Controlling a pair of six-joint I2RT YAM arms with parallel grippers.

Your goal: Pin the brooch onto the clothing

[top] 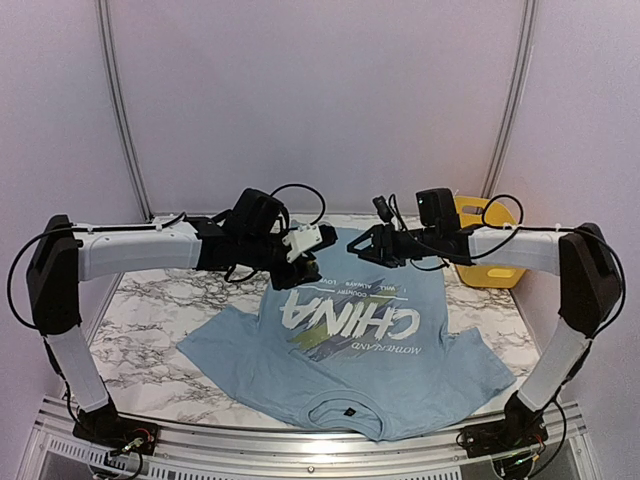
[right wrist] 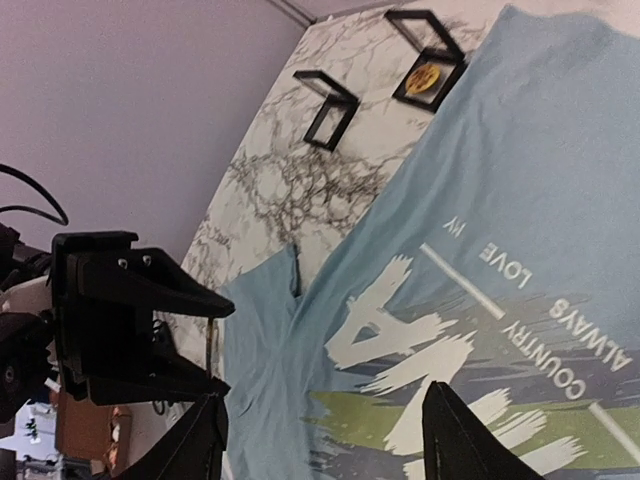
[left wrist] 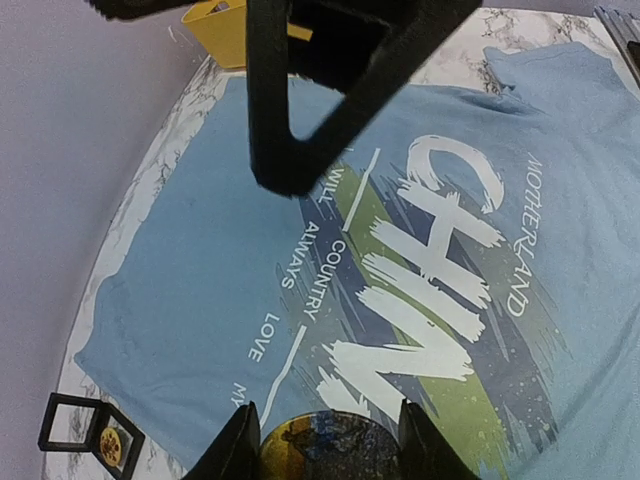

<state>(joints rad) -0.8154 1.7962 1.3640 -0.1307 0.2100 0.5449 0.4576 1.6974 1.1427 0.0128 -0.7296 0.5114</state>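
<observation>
The light blue T-shirt (top: 350,350) with white "CHINA" lettering lies flat on the marble table, also in the left wrist view (left wrist: 210,260) and the right wrist view (right wrist: 540,170). My left gripper (left wrist: 328,445) is shut on a round gold and dark brooch (left wrist: 325,452) and holds it above the lettering. In the top view it (top: 305,262) hovers over the shirt's far edge. My right gripper (right wrist: 325,440) is open and empty, above the shirt; in the top view it (top: 362,245) faces the left gripper closely. The brooch shows only small in the top view.
A yellow bin (top: 490,250) stands at the back right, also in the left wrist view (left wrist: 215,25). Two small black frame stands (right wrist: 325,105) sit on the marble beyond the shirt's edge; one (right wrist: 430,70) holds a second yellow brooch (left wrist: 110,447).
</observation>
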